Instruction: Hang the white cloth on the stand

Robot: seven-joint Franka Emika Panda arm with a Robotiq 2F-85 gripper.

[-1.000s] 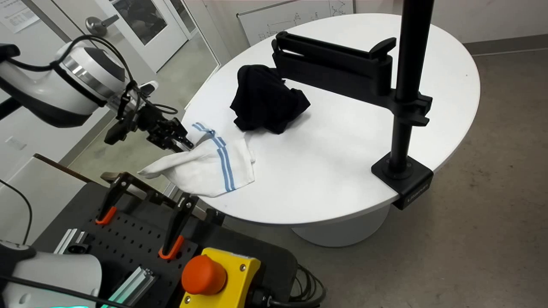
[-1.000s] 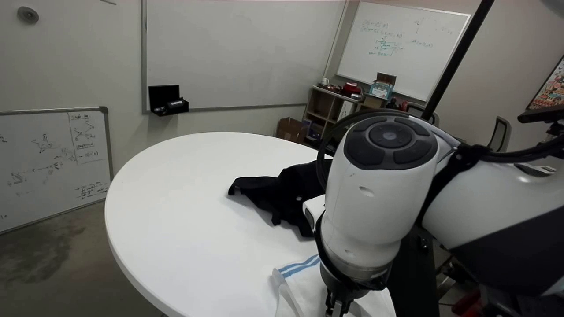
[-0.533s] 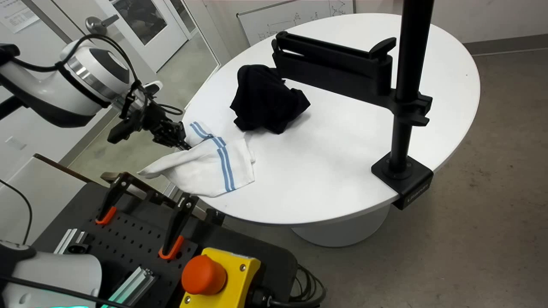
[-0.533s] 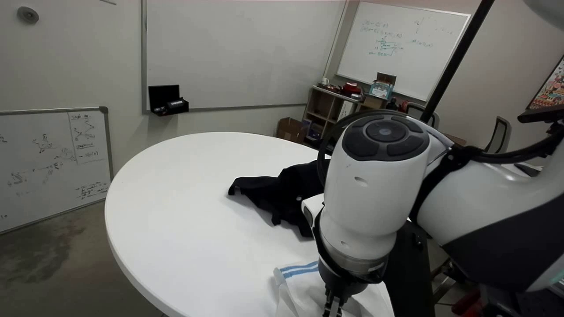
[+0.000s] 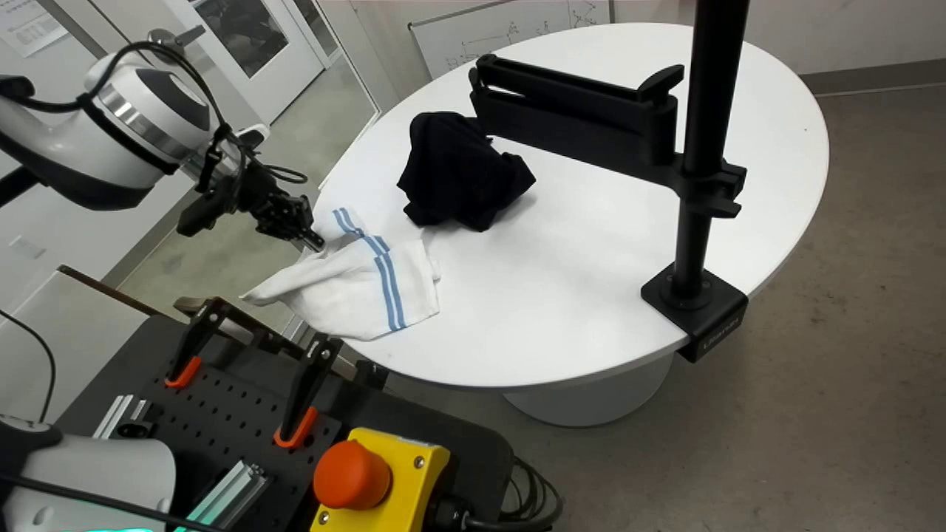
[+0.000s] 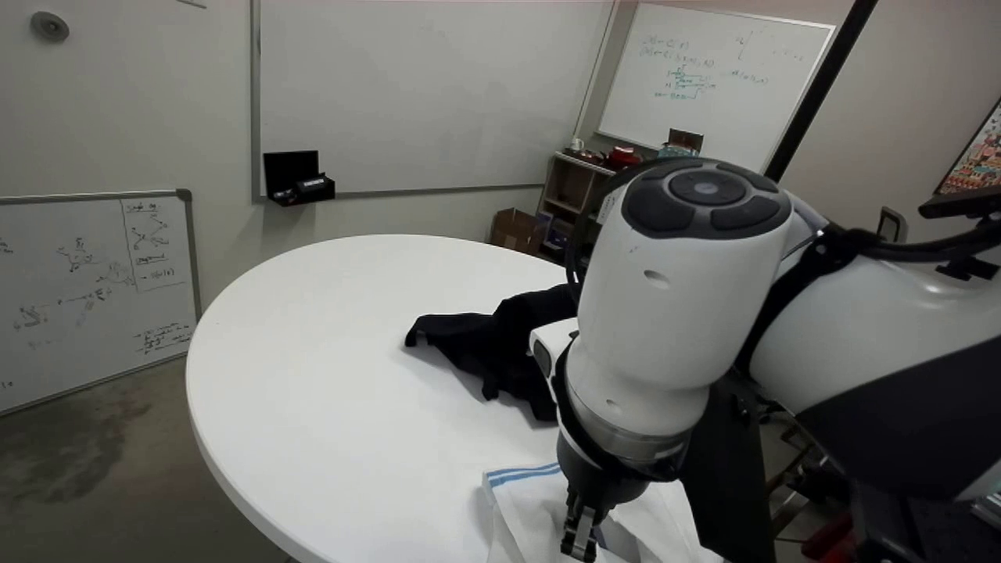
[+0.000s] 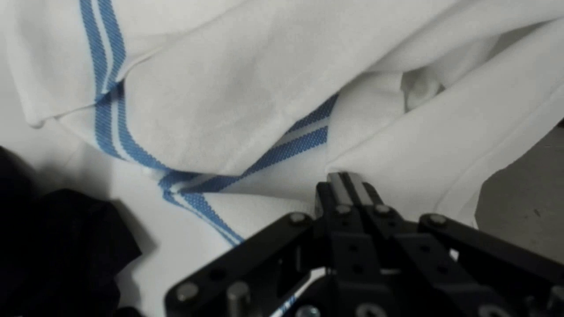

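Arm [image 5: 140, 148] is slanting down to the rim of the desk [image 5: 562, 318], claw [image 7: 347, 179] pointing into the white cloth [image 5: 351, 290]. Jaws are gripping a pinch of it, folds running up to the tips; the rest is lying crumpled on the desk, one end sticking out past the rim. Black stand [image 5: 706, 140] is rising from the rim, well apart from the white cloth, its side bar [image 5: 569, 125] extending over the desk. Black cloth [image 5: 464, 174] is lying between claw and the bar's free end. In an exterior view the arm [image 6: 665, 328] is hiding parts of both cloths.
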